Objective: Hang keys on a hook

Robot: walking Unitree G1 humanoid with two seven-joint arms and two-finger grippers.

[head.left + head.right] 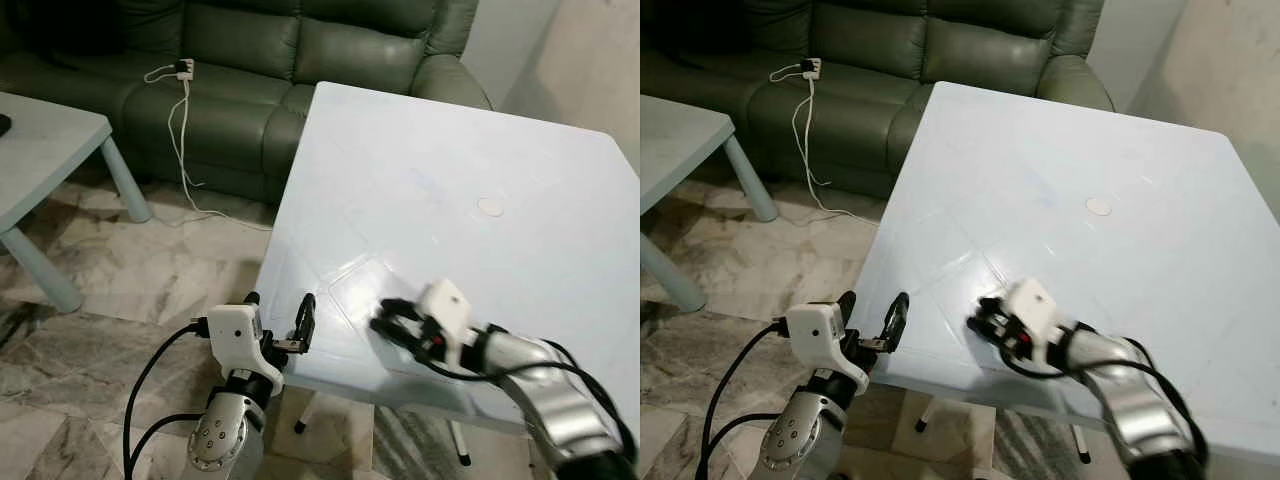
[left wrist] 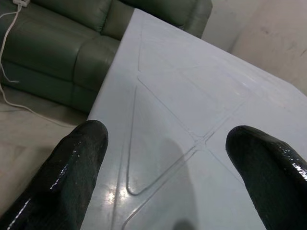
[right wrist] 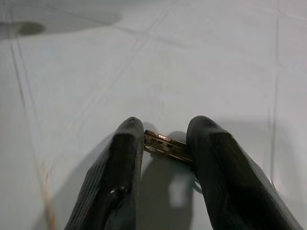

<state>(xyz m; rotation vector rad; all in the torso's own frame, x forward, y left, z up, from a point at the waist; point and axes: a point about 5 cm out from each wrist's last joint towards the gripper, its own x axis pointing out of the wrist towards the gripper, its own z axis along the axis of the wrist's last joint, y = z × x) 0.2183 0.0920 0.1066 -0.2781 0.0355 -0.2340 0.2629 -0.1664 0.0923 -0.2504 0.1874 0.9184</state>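
Living room with marble-pattern floor point(image 1: 150, 270), seen from above and looking down
Far left: corner of a pale blue side table point(image 1: 45, 150) on round legs
Behind it, along the back: dark green leather sofa point(image 1: 250, 60) with a white power strip point(image 1: 183, 68) on the seat and its white cable point(image 1: 180, 140) trailing down to the floor
Centre and right: large pale blue table point(image 1: 450, 200) with faint moulded lines in its top and a small round pale mark point(image 1: 490, 207) toward the far right
Beige wall point(image 1: 590, 60) at upper right
Low on the left: left gripper point(image 1: 281, 322) on a silver arm with a white wrist block, raised at the table's near left edge, both black fingers spread wide apart with nothing between them; from its wrist view, the tabletop and the sofa visible in the broad gap
Right of it: right gripper point(image 1: 385, 322) on a silver arm reaching in from the lower right, low over the near part of the tabletop, slightly blurred
From the right wrist view: two black fingers point(image 3: 112, 187) drawn close together, pinching a small brass-coloured metal piece, the keys point(image 3: 165, 143), just above the tabletop, shadow directly beneath
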